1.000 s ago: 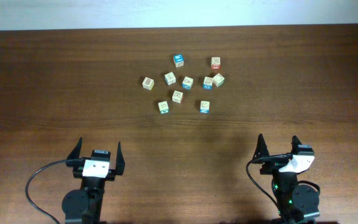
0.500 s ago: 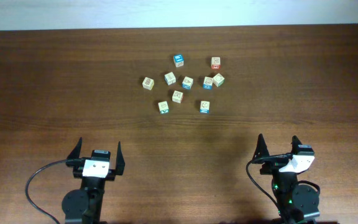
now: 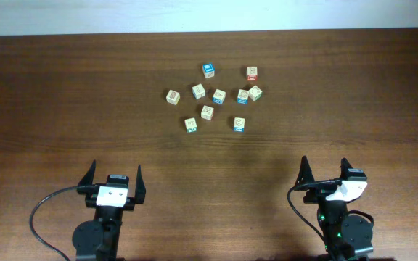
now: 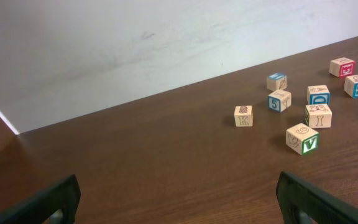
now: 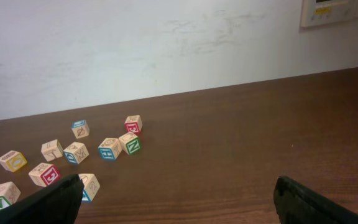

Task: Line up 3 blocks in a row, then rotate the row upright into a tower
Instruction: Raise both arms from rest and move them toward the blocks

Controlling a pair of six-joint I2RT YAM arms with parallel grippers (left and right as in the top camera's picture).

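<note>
**Both arms parked, blocks untouched near the far edge**

- Surface [image 3: 64, 94]: dark brown wood, white wall [image 4: 104, 43] behind its far edge.
- Blocks [image 3: 218, 96]: loose cluster of ten small cream cubes on the far half of the surface, about midway between the left and right edges. All sit flat on the wood, none stacked.
- Far side of the cluster: blue-topped block [image 3: 208, 69], and to its right the red-print block [image 3: 252, 72], standing apart from the others.
- Middle row: a lone block [image 3: 173, 96] at the left end, then two more with gaps between them. At the right end is a pair [image 3: 249, 94] set close together; whether they touch, cannot tell.
- Near side: three blocks, the leftmost being the green-edged block [image 3: 191, 125]. The left wrist view shows a green V on its side face.
- Left fingers [image 3: 91, 174]: spread wide, holding nothing. They sit near the front edge on the left, well apart from the cluster. In the left wrist view only the two dark tips show in the bottom corners, with bare wood between them.
- Right fingers [image 3: 302, 172]: also spread wide and empty, near the front edge on the right and well apart from the blocks. The right wrist view shows the same, tips in the bottom corners.
- Black cable [image 3: 38, 214] loops out beside the left arm's base.
</note>
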